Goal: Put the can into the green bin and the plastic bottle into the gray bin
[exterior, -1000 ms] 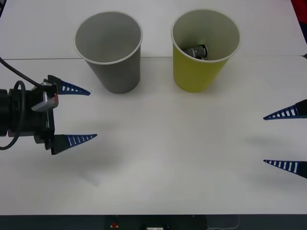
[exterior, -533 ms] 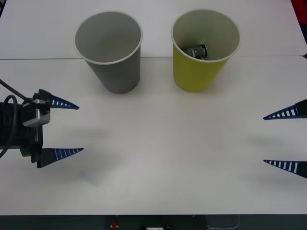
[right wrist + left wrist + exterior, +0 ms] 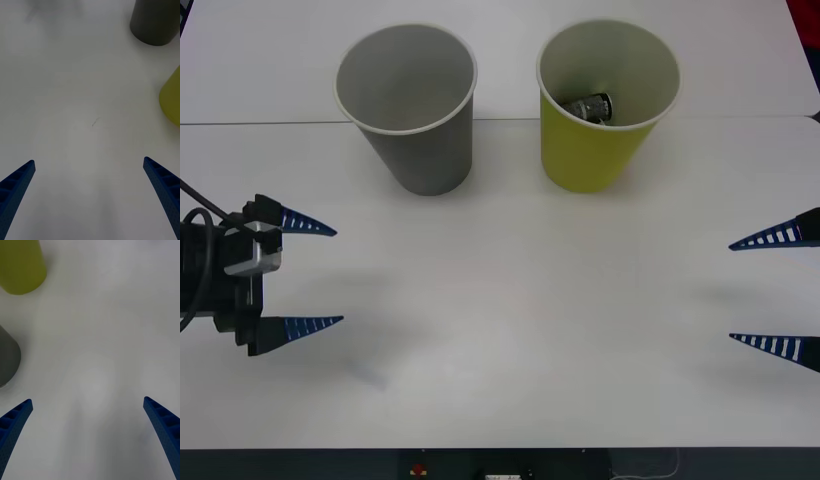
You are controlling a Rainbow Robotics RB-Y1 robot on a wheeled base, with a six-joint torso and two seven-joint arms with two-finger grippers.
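Note:
The can (image 3: 588, 106) lies on its side inside the green bin (image 3: 585, 155), which stands at the back right of the table. To its left stands the gray bin (image 3: 430, 160), whose inside shows only gray wall. The plastic bottle is out of view. My left gripper (image 3: 338, 276) hovers open at the table's left side, in front of and left of the gray bin, holding nothing. My right gripper (image 3: 730, 292) stays open at the right edge, nothing between its fingers. The left wrist view catches the green bin (image 3: 20, 266) and gray bin (image 3: 7, 356); the right wrist view shows both bins too, gray (image 3: 155, 22) and green (image 3: 171, 99).
The white table (image 3: 520, 330) spreads bare between the two grippers and in front of the bins. A seam (image 3: 260, 122) crosses the tabletop behind the bins. The dark front edge (image 3: 300, 465) of the table runs along the bottom of the front view.
My left gripper has drawn back to the left and toward the front edge, away from the gray bin, staying open. The right gripper, the bins and the can have not moved.

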